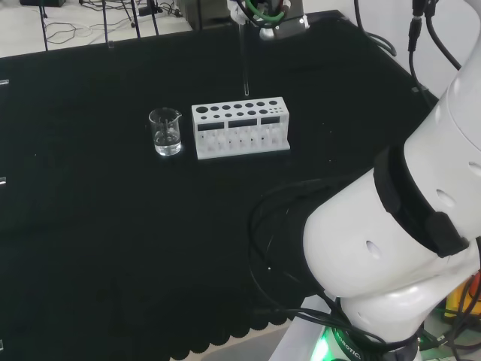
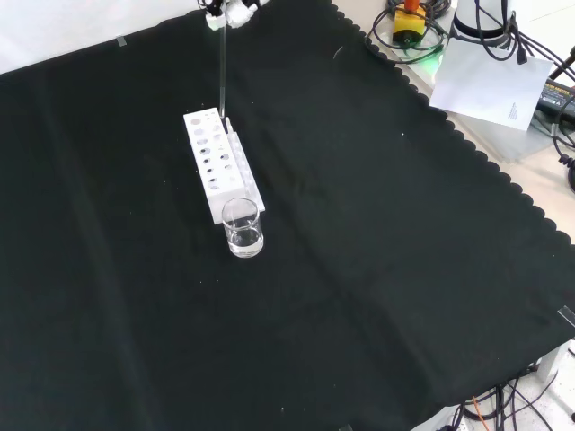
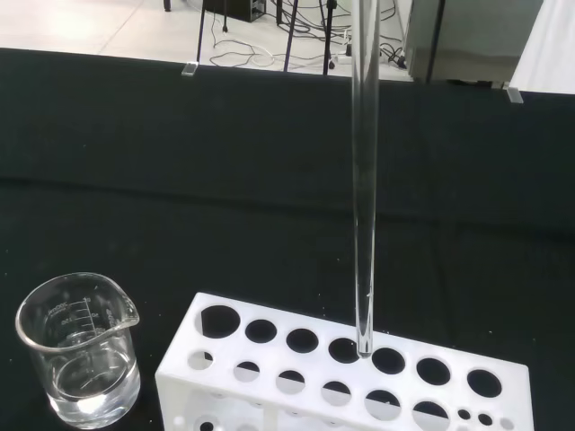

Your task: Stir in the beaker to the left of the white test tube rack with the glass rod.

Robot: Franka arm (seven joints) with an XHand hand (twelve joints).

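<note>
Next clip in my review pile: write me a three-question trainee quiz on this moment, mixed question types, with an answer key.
1. True or false: the tip of the glass rod is already inside the beaker.
2. Multiple choice: in the head view, the beaker stands where relative to the white test tube rack? A) to its left B) to its right C) on top of it
3. Short answer: what does the beaker hold?

Key
1. False. The rod hangs upright with its tip just over the rack's top holes, apart from the beaker.
2. A
3. A little clear liquid at its bottom.

The hand shows at the head view's top edge; its fingers are not clear enough to judge.
</note>
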